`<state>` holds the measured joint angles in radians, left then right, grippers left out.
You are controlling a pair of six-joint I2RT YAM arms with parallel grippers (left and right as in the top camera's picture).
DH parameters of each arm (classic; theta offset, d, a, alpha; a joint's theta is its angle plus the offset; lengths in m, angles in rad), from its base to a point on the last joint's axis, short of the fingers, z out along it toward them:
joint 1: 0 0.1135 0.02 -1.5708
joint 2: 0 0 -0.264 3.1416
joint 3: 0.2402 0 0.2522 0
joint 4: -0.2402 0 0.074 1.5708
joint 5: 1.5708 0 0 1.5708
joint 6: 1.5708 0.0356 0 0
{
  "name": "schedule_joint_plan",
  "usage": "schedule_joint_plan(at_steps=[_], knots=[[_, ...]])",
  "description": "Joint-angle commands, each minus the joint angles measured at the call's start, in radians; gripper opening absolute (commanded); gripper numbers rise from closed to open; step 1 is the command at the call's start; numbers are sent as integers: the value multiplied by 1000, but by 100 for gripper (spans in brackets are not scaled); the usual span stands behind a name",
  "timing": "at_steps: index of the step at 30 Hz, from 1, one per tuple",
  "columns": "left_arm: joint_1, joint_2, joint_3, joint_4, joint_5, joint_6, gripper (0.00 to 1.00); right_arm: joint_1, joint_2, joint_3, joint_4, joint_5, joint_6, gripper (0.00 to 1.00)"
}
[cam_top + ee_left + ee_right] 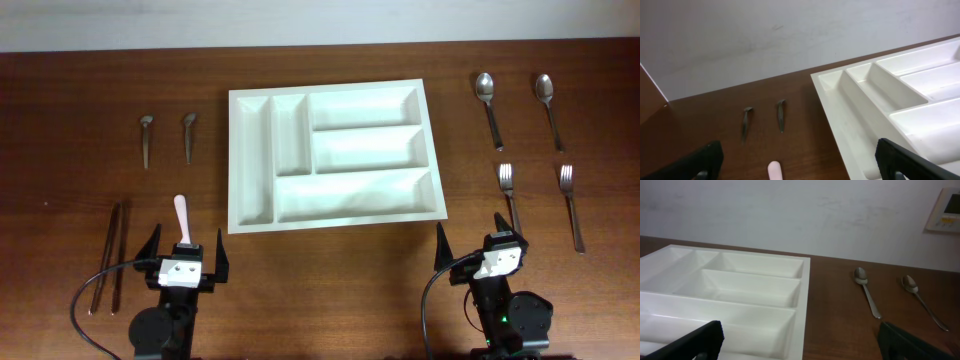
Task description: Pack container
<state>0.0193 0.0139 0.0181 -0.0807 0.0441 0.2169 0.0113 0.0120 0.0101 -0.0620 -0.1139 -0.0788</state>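
Sitting at the middle of the brown wooden tabletop (pixel 330 290), the white container (pixel 360 195) shows two narrow upright compartments on its left and three long horizontal ones on its right. The left gripper (pixel 188 243) hovers near the container's near left corner, fingers spread wide and grasping nothing, with a pink-handled utensil (pixel 181 215) lying on the wood just ahead of it, its near end between the fingers. The right gripper (pixel 470 240) hangs off the near right corner, likewise released. Left of the container lie two small dark spoons (pixel 147 138) side by side and, nearer the arms, a pair of chopsticks (pixel 111 255). On the right lie two silver spoons (pixel 488 105) and, below them, two forks (pixel 570 200).
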Motion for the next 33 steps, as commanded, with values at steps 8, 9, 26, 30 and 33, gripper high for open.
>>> schedule_joint_plan(at_steps=[8, 9, 26, 30, 33], knots=[[3, -9, -9, 1, -7, -2, 99, 9, -6, -5, -9, 10, 8, 99], [3, -9, -9, 1, -7, -2, 99, 9, -6, -5, -10, 10, 8, 98], [3, -9, -9, 1, -8, -2, 99, -24, 118, 354, -262, 423, 19, 99], [3, -9, -9, 1, -7, -2, 99, -89, 310, 541, -342, 388, 11, 99], [3, -9, -9, 1, -7, -2, 99, -154, 499, 719, -420, 311, -23, 99]])
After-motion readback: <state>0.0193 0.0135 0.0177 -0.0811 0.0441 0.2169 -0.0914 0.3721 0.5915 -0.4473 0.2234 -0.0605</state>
